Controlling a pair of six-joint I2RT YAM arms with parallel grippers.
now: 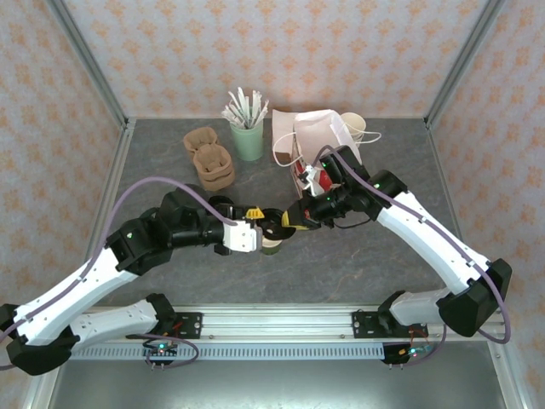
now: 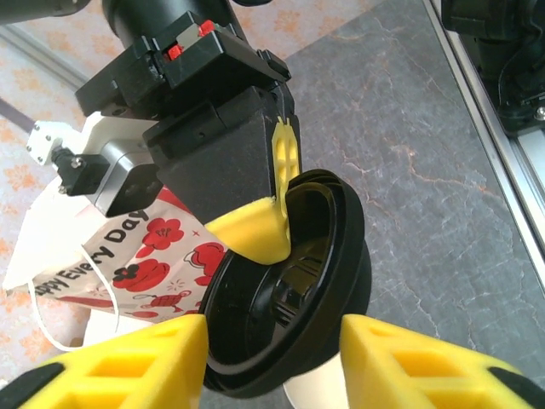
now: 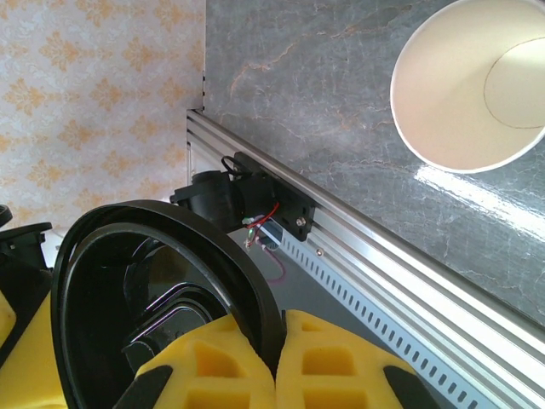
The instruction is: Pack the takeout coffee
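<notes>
Right end effector is pinched tight on the rim of the black lid, holding it tilted well above the takeout coffee cup, which stands open mid-surface between the arms, lined up for capping, I'd say. Left end effector straddles the lid, probably to steady it, but whether it's actually gripping, I can't tell.

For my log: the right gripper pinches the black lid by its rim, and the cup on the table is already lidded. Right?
No. The right gripper does pinch the black lid, but the cup is open, not lidded; the right wrist view shows it.
</notes>
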